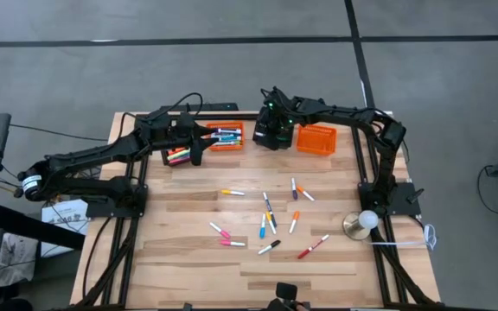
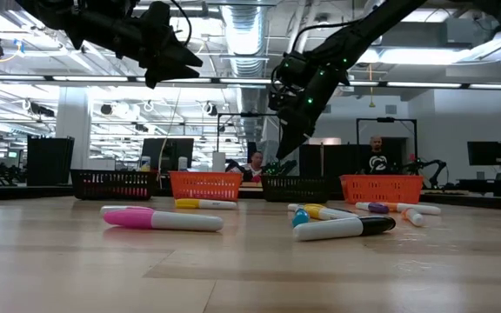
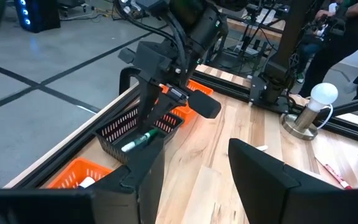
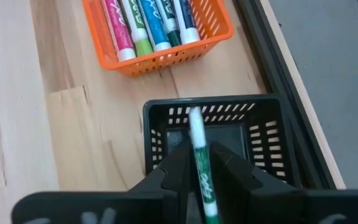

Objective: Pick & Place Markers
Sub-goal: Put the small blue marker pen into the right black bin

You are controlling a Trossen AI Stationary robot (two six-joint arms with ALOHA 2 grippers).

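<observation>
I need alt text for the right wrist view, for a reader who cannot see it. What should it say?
The right gripper holds a green marker with a green cap between its fingers, directly above a black basket on the wooden table. Beyond it, an orange basket holds several markers lying side by side.

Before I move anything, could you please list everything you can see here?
Loose markers: about twelve, mixed colours, mid table.
Orange baskets: two, far edge; one holds markers.
Black baskets: two, far edge.
Green marker: one, green cap, over a black basket.
Bulb: one, white, right side.
People: two, beyond the table.
Left end effector: open, empty, by the baskets.
Right end effector: above a black basket, with the green marker.
</observation>
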